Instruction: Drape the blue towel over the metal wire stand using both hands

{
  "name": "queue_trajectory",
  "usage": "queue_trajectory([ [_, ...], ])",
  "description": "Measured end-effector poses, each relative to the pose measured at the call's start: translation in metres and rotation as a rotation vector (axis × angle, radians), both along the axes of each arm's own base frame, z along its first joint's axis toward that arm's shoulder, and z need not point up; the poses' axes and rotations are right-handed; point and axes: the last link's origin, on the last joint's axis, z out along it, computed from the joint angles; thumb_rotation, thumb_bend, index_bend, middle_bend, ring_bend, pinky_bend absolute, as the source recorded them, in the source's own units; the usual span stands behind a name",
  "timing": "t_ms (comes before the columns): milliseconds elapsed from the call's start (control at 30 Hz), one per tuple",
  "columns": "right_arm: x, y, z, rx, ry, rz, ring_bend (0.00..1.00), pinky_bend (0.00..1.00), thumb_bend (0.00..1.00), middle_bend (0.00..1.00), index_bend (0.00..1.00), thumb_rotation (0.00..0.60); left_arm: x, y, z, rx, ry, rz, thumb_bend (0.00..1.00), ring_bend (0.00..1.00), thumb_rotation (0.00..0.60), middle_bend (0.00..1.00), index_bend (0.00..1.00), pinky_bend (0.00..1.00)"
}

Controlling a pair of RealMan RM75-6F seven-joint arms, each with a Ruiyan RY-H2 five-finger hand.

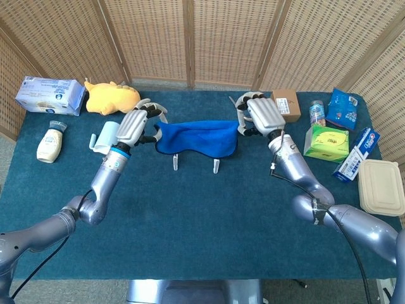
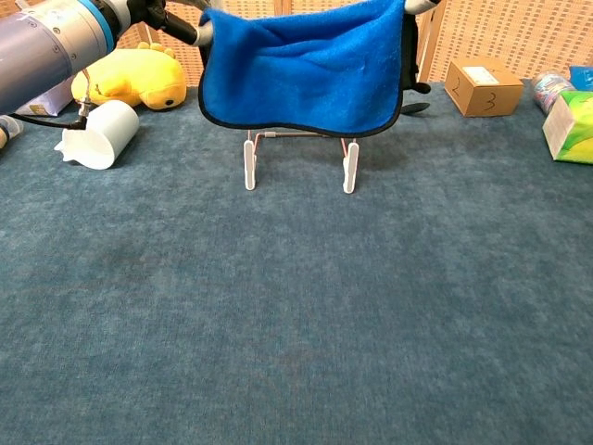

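Towel point(image 1: 197, 137) hangs stretched over the stand point(image 2: 298, 158), each end pinched by the left hand point(image 1: 135, 125) and right hand point(image 1: 261, 114). Draping looks nearly done; lowering and letting go remain.

A: Left side? Tissue pack point(image 1: 49, 95), yellow plush toy point(image 1: 111, 97), white bottle point(image 1: 50, 142) lying near the edge, pale cup point(image 2: 98, 133) tipped on its side.

B: Right: cardboard box point(image 1: 285, 105), small jar point(image 1: 317, 112), blue snack bag point(image 1: 342, 108), green tissue box point(image 1: 326, 143), toothpaste box point(image 1: 357, 154), beige lidded container point(image 1: 381, 187). Wicker screen point(image 1: 190, 38) behind.
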Motion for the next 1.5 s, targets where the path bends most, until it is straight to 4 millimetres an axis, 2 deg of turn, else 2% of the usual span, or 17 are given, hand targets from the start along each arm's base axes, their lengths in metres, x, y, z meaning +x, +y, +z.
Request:
queue_trajectory([
  [567,-0.002,0.0,0.009,-0.019,0.197,0.057,0.11,0.14,0.28,0.29,0.62,0.6,-0.008,0.0,0.012,0.017,0.058,0.01,0.51,0.13,0.6,0.23,0.33,0.05],
  [933,-0.001,-0.001,0.012,-0.041,0.364,0.114,0.06,0.1,0.25,0.26,0.56,0.6,-0.015,0.0,0.021,0.035,0.062,0.02,0.51,0.1,0.6,0.2,0.3,0.04],
  [1000,-0.002,-0.001,0.012,-0.042,0.388,0.119,0.05,0.09,0.25,0.24,0.53,0.6,-0.015,-0.001,0.022,0.036,0.061,0.019,0.51,0.09,0.6,0.2,0.29,0.04],
  [1233,-0.008,0.0,0.013,-0.06,0.495,0.141,0.0,0.06,0.24,0.18,0.33,0.6,-0.017,-0.002,0.031,0.05,0.059,0.016,0.51,0.07,0.6,0.18,0.25,0.03],
  [1500,-0.021,0.003,0.025,-0.086,0.527,0.125,0.0,0.06,0.22,0.14,0.19,0.6,-0.025,-0.009,0.044,0.065,0.073,0.015,0.46,0.04,0.6,0.14,0.22,0.01],
])
